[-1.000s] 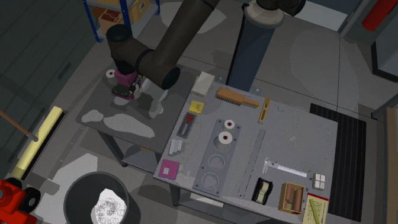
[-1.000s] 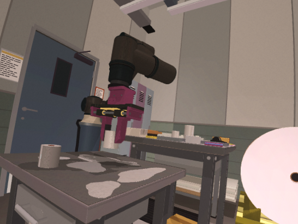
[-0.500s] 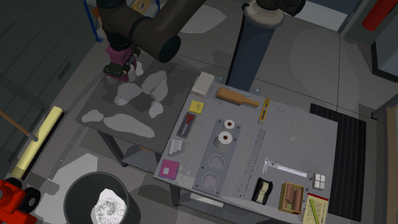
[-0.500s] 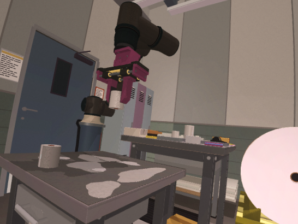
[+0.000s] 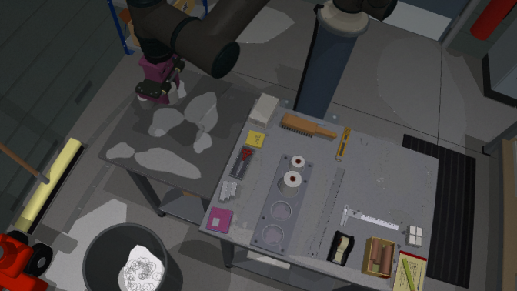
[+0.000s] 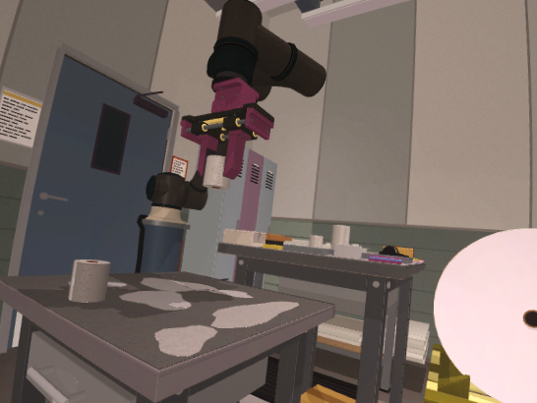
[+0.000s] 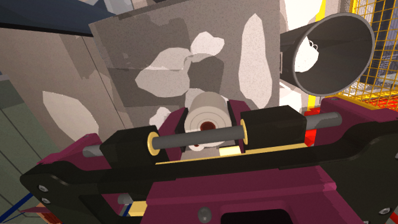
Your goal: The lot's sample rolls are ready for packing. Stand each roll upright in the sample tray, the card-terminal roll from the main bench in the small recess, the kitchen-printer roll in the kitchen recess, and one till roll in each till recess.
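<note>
A white till roll (image 6: 215, 171) hangs high above the mottled side table (image 5: 171, 142), upright, with its red core seen end-on by the wrist camera (image 7: 206, 118). A second white roll (image 6: 88, 280) stands on the far corner of that table. On the main bench, the grey sample tray (image 5: 282, 204) has two rolls standing in its two upper recesses: a small one (image 5: 297, 162) and a larger one (image 5: 292, 178). The two lower round recesses (image 5: 281, 210) (image 5: 272, 234) hold nothing. My gripper (image 6: 218, 172) is closed around the lifted till roll.
A dark bin (image 5: 125, 258) with crumpled paper stands on the floor below the side table. On the bench lie a brush (image 5: 307, 127), a knife (image 5: 343, 143), scissors (image 5: 242, 161), a caliper (image 5: 367, 218), a tape dispenser (image 5: 340, 247) and a box of cores (image 5: 379, 256).
</note>
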`<state>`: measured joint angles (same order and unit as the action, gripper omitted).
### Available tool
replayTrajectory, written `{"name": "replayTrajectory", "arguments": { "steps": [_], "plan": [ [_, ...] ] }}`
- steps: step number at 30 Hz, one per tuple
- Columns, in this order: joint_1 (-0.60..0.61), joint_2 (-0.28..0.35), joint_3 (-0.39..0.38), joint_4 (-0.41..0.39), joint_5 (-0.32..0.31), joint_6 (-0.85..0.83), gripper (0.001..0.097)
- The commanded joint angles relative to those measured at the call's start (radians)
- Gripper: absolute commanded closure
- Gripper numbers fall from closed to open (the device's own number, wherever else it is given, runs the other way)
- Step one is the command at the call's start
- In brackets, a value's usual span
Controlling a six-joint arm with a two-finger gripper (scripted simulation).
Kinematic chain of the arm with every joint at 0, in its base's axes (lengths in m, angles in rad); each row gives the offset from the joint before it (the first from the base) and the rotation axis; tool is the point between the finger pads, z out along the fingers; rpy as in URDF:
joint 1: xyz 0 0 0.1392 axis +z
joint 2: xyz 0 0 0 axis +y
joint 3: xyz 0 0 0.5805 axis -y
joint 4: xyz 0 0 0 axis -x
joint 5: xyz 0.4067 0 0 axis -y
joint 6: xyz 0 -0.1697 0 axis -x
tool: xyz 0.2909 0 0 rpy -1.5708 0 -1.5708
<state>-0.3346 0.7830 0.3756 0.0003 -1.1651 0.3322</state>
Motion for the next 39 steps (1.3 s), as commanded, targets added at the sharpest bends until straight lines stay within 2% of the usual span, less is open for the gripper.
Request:
{"name": "replayTrajectory", "arguments": {
  "steps": [1,8,16,30,39],
  "plan": [
    [0.014,-0.004,-0.002,0.000,0.002,-0.010,0.0951],
    [0.139,-0.013,-0.020,0.000,0.012,-0.134,0.0951],
    [0.262,-0.001,0.006,0.001,-0.002,-0.259,0.0951],
    [0.276,0.002,0.012,0.001,-0.006,-0.289,0.0951],
    [0.277,0.002,0.012,0.001,-0.006,-0.371,0.0951]
  ]
}}
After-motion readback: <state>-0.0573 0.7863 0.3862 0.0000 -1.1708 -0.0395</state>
